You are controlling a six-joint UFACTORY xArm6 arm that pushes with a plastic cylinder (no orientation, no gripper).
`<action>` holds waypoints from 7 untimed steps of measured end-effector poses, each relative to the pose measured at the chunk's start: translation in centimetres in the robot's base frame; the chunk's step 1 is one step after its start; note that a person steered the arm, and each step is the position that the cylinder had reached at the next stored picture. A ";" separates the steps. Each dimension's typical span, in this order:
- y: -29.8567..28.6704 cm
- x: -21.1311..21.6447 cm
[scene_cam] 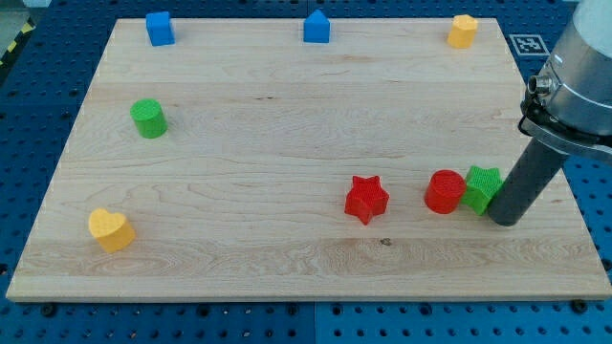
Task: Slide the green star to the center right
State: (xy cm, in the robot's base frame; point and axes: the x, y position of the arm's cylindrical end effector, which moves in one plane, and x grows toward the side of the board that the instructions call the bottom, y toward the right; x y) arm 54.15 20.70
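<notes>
Blue pegboard with little holes shows all around a pale wooden bench (pixel 287 124) that fills most of the frame. A black and white marker (pixel 528 44) sits at the upper right, just off the wood.

The green star (pixel 483 187) is at the lower right of the bench. My tip (pixel 507 219) is right beside it, touching its right side. There is no claw here to be spread or pressed together, only the dark rod. On the star's left side a red cylinder (pixel 445 191) touches it. A red star (pixel 366 199) lies a bit farther left, apart from the cylinder.

Along the top edge sit three blocks, well apart from each other. A blue cube-like block (pixel 160 28) is at the upper left, a blue block with a pointed top (pixel 316 27) is in the top middle, and a yellow block (pixel 463 31) is at the upper right.

A green cylinder (pixel 148 118) stands at the left side. A yellow heart (pixel 111 229) lies at the lower left.
</notes>
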 end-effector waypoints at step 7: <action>-7.2 -8.3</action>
State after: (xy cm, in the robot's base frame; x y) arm 45.83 13.47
